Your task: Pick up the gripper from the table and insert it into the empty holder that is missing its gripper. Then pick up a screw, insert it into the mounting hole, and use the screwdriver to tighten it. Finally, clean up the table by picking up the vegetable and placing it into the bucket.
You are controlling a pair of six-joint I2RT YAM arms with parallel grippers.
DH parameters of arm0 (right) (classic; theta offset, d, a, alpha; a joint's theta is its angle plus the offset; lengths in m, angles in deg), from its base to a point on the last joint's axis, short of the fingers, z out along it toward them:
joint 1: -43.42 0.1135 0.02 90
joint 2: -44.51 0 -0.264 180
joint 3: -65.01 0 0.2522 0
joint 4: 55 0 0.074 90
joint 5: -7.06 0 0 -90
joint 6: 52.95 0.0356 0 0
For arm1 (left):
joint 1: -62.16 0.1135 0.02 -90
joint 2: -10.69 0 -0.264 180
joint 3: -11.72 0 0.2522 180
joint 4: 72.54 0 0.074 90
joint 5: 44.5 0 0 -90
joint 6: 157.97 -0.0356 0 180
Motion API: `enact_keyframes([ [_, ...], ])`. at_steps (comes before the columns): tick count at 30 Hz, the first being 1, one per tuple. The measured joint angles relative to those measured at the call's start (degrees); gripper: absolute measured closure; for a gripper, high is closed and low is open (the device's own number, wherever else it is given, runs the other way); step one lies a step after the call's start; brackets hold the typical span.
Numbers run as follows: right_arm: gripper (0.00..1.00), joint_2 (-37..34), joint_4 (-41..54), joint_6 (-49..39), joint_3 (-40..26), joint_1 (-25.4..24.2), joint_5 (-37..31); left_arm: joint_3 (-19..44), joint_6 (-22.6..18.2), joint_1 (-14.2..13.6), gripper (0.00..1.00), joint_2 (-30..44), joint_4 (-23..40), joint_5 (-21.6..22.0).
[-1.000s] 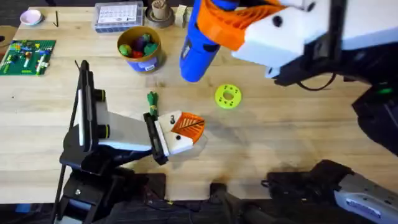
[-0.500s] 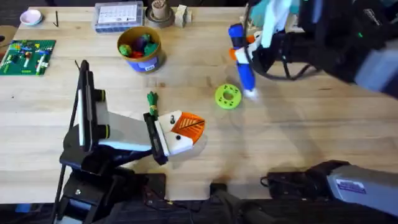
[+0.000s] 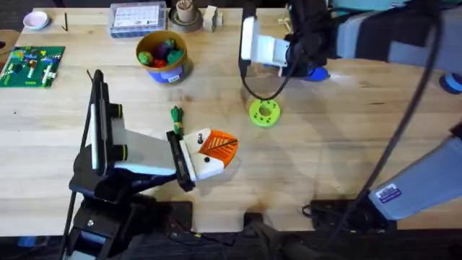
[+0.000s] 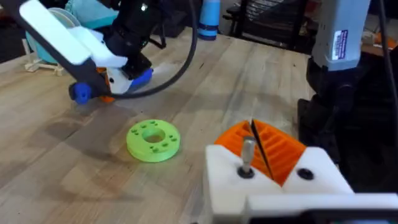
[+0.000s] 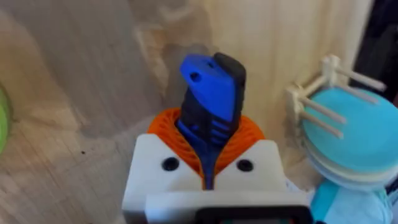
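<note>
My left gripper [image 3: 216,148] rests low on the table near the front, its orange ribbed pads [image 4: 283,149] closed to a thin dark line. A small metal screw [image 4: 247,152] stands in a hole of its white block [image 4: 224,180]. I cannot tell the holder and the gripper apart from these parts. My right gripper [image 3: 296,61] is at the back of the table, shut on the blue screwdriver [image 5: 211,93], which lies level just above the wood [image 4: 79,92]. The green vegetable [image 3: 177,115] lies beside the left gripper. The bucket [image 3: 172,74] stands behind it.
A bright green disc with holes [image 3: 264,112] lies between the two grippers. At the back stand a clear parts box [image 3: 137,18], a pink bowl [image 3: 35,19] and a green brick board [image 3: 32,65]. A teal item on a wooden rack [image 5: 339,130] is beside the right gripper.
The right arm has swung from close under the camera to the back of the table and come down low, carrying the screwdriver with it. The left arm has stayed still.
</note>
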Motion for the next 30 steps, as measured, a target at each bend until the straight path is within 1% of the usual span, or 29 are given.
enact_keyframes([
  [2, 0.965, -2.0, 0.0, -2.1, 0.0, 0.5, -1.1, 0.0, 0.0, 0.0, 0.997, 0.0, 0.0, 0.0],
  [6, 0.961, -2.8, 0.5, -3.1, -0.8, 0.9, -2.1, 0.0, 0.0, 0.0, 0.997, 0.0, 0.0, 0.0],
  [8, 0.813, -2.9, 1.3, -3.3, -1.3, 0.9, -2.3, 0.0, 0.0, 0.0, 0.997, 0.0, 0.0, 0.0],
  [10, 0.713, -2.9, 1.4, -3.4, -1.6, 0.9, -2.4, 0.0, 0.0, 0.0, 0.997, 0.0, 0.0, 0.0],
  [11, 0.621, -2.9, 1.4, -3.4, -1.7, 0.9, -2.6, 0.0, 0.0, 0.0, 0.997, 0.0, 0.0, 0.0],
  [12, 0.495, -2.8, 1.4, -3.3, -1.7, 0.9, -2.6, 0.0, 0.0, 0.0, 0.996, 0.0, 0.0, 0.0],
  [14, 0.211, -2.8, 0.4, -3.5, -1.9, 0.9, -3.0, 0.0, 0.0, 0.0, 0.961, 0.0, 0.0, 0.0],
  [15, 0.168, -2.7, 0.6, -3.5, -2.2, 0.9, -3.0, 0.0, 0.0, 0.0, 0.91, 0.0, 0.0, 0.0],
  [17, 0.153, -2.6, 1.1, -2.6, -2.3, 0.9, -3.0, 0.0, 0.0, 0.0, 0.717, 0.0, 0.0, 0.0],
  [18, 0.153, -2.6, 1.2, -1.8, -2.3, 0.9, -3.0, 0.0, 0.1, 0.0, 0.55, 0.0, 0.0, 0.0],
  [20, 0.152, -2.4, 1.5, 0.2, -2.3, 0.9, -3.0, 0.0, 0.2, 0.0, 0.255, 0.0, 0.0, 0.0],
  [21, 0.151, -2.1, 2.0, 1.6, -2.2, 0.9, -3.0, 0.0, 0.3, 0.0, 0.148, 0.0, 0.0, 0.0],
  [22, 0.152, -1.8, 2.4, 3.0, -2.1, 0.9, -3.0, 0.0, 0.4, 0.0, 0.067, 0.0, 0.0, 0.0],
  [23, 0.151, -1.3, 2.8, 4.2, -2.0, 0.9, -3.0, 0.0, 0.4, 0.0, 0.021, 0.0, 0.0, 0.0],
  [24, 0.151, -0.8, 3.1, 5.8, -1.8, 0.9, -3.0, 0.0, 0.4, 0.0, 0.014, 0.0, 0.0, 0.0],
  [25, 0.151, -0.1, 3.4, 7.1, -1.7, 0.9, -3.0, 0.0, 0.6, 0.0, 0.118, 0.0, 0.0, 0.0],
  [27, 0.152, 1.7, 4.5, 9.6, -1.7, 0.9, -3.0, 0.0, 0.6, 0.0, 0.457, 0.0, 0.0, 0.0],
  [28, 0.152, 2.9, 5.4, 10.9, -1.7, 1.0, -3.0, 0.0, 0.6, 0.0, 0.603, 0.0, 0.0, 0.0],
  [29, 0.152, 4.1, 6.1, 11.9, -1.7, 1.1, -3.0, 0.0, 0.6, 0.0, 0.78, 0.0, 0.0, 0.0],
  [30, 0.152, 5.1, 6.7, 12.9, -1.7, 1.1, -3.0, 0.0, 0.6, 0.0, 0.92, 0.0, 0.0, 0.0],
])
